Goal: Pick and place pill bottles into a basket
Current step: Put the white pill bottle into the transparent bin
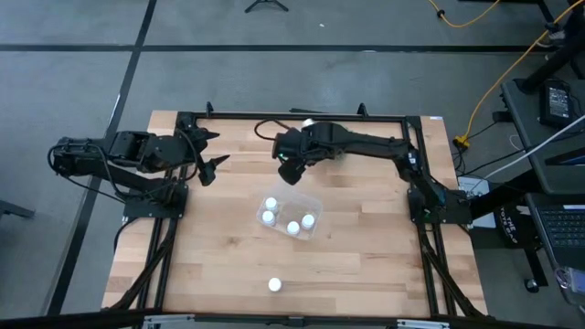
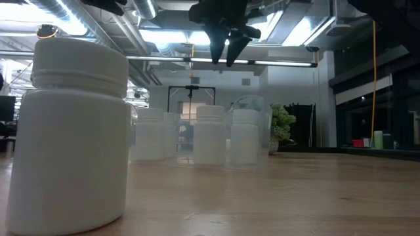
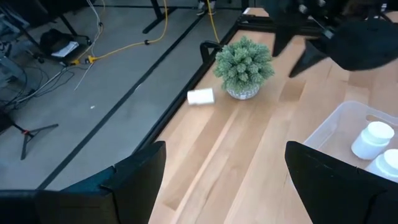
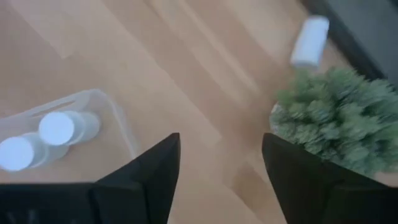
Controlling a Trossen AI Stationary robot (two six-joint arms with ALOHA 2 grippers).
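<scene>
Wooden table (image 1: 366,256): right gripper (image 1: 291,171) open, empty; wrist views reveal fallen bottle (image 3: 201,96).

Two dark jointed arms, black cabling, pointed two-finger hands

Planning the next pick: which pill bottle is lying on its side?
The bottle beside the green plant, near the table's far edge. The other bottles stand upright.

Basket (image 3: 336,124) cut by frame edge; plant (image 1: 309,123) mostly hidden under right arm, seemingly.
</scene>
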